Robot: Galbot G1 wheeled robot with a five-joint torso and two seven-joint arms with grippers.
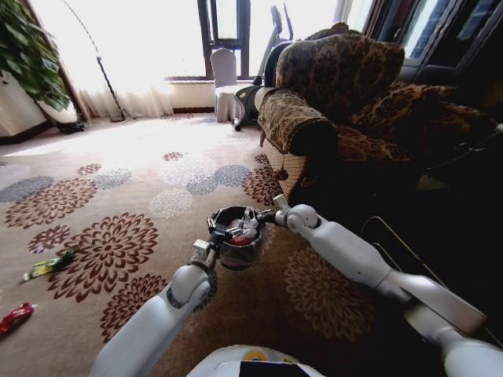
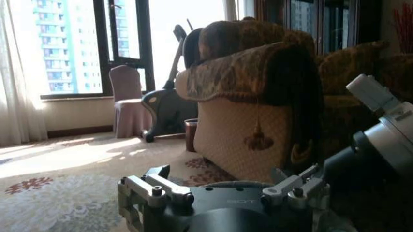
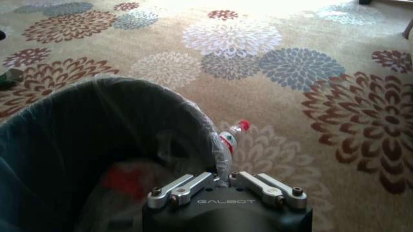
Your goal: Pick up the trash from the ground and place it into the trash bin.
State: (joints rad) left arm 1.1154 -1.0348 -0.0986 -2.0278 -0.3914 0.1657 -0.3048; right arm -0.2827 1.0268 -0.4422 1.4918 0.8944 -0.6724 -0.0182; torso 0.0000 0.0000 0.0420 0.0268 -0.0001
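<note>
The trash bin (image 1: 236, 250), a small round bucket with a black inside and a clear liner, sits between my two arms over the flowered carpet. My right gripper (image 1: 265, 218) is shut on the bin's rim (image 3: 200, 121), its fingers (image 3: 187, 186) pinching the liner. My left gripper (image 1: 214, 236) stands open against the bin's other side, with its fingers (image 2: 158, 189) spread wide. Something red (image 3: 125, 178) lies inside the bin. A small clear bottle with a red cap (image 3: 232, 135) shows just past the rim. On the carpet to my left lie a green piece (image 1: 47, 265) and a red wrapper (image 1: 16, 316).
A large patterned armchair (image 1: 338, 102) stands close ahead on the right, with a thin cable (image 1: 393, 243) on the dark floor beside it. A white covered chair (image 1: 224, 78), an exercise machine (image 1: 251, 102) and a potted plant (image 1: 27, 47) stand by the windows. Open carpet stretches left.
</note>
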